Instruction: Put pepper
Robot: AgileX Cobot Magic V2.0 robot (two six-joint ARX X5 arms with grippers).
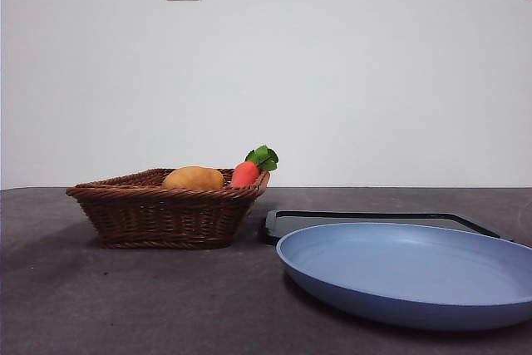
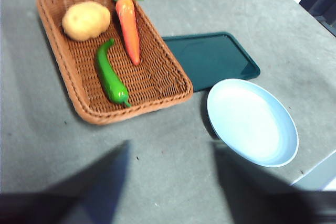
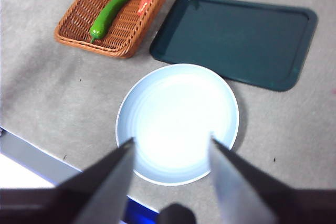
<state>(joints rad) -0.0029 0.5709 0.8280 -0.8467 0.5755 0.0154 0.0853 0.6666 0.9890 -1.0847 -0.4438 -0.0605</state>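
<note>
The green pepper [image 2: 110, 74] lies in the brown wicker basket [image 2: 63, 61], between a tan potato [image 2: 85, 20] and an orange carrot [image 2: 128, 22]. It also shows in the right wrist view [image 3: 109, 13]. In the front view the basket [image 1: 166, 214] hides the pepper. The blue plate [image 1: 407, 272] sits empty to the right of the basket. My left gripper [image 2: 170, 182] is open, high above the table in front of the basket. My right gripper [image 3: 170, 174] is open, high above the plate [image 3: 178, 121]. Neither arm shows in the front view.
A dark green tray [image 2: 210, 59] lies flat behind the plate and beside the basket; it also shows in the right wrist view [image 3: 236, 38] and the front view [image 1: 374, 219]. The table's front edge [image 3: 31, 156] runs close to the plate.
</note>
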